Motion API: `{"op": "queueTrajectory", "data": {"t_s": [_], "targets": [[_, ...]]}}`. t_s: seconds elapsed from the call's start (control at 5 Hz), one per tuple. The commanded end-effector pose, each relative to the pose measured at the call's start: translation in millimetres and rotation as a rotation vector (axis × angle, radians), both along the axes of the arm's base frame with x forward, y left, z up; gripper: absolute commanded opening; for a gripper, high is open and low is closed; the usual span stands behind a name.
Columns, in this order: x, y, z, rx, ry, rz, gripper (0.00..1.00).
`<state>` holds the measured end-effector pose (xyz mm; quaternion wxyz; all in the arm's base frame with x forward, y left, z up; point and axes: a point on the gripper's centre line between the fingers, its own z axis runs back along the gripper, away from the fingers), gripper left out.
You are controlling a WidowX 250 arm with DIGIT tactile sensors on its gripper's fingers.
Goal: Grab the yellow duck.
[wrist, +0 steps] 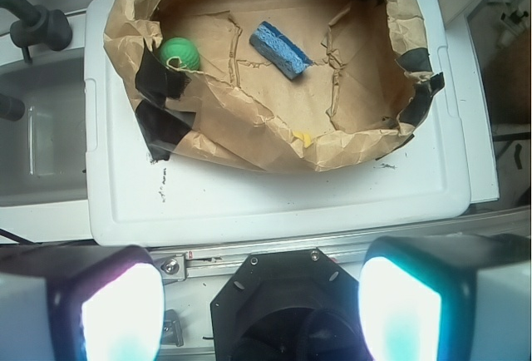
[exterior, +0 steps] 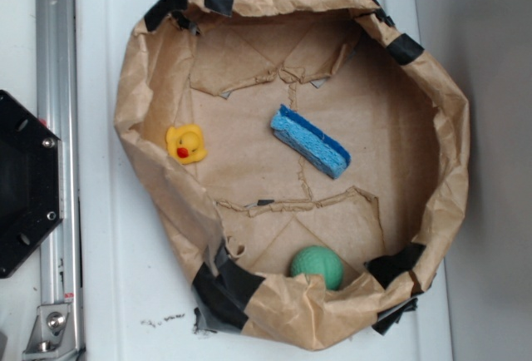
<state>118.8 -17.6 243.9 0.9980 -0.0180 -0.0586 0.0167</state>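
- Overhead, we see the small glossy yellow rubber duck (exterior: 186, 143) with a red-orange beak sitting inside a crumpled brown paper bowl (exterior: 432, 111) patched with black tape, close against its wall.
- Near the middle of the bowl floor lies a blue rectangular sponge (exterior: 310, 140), well apart from the duck.
- We find a green textured ball (exterior: 317, 265) by another wall stretch, beside a tape patch.
- Under the bowl is a white plastic surface (exterior: 125, 294).
- From the wrist view, only a yellow sliver of the duck (wrist: 302, 138) peeks over the paper rim.
- We see our claw (wrist: 258, 315) wide open, holding nothing, its two pale fingers (wrist: 120, 315) spread well short of the bowl.
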Motion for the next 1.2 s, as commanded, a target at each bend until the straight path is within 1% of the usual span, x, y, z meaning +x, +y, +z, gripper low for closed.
{"op": "queueTrajectory", "data": {"t_s": [0.0, 0.2, 0.4, 0.6, 0.8, 1.0], "targets": [[0.0, 0.0, 0.0, 0.0, 0.0, 0.0, 1.0], [50.0, 14.8, -21.6, -0.031, 0.075, -0.001, 1.0], [97.0, 29.8, -62.7, -0.042, 0.187, 0.038, 1.0], [133.5, 37.2, -118.3, -0.09, 0.293, 0.08, 1.0], [103.3, 20.9, -170.2, -0.175, 0.518, 0.07, 1.0], [103.3, 20.9, -170.2, -0.175, 0.518, 0.07, 1.0]]}}
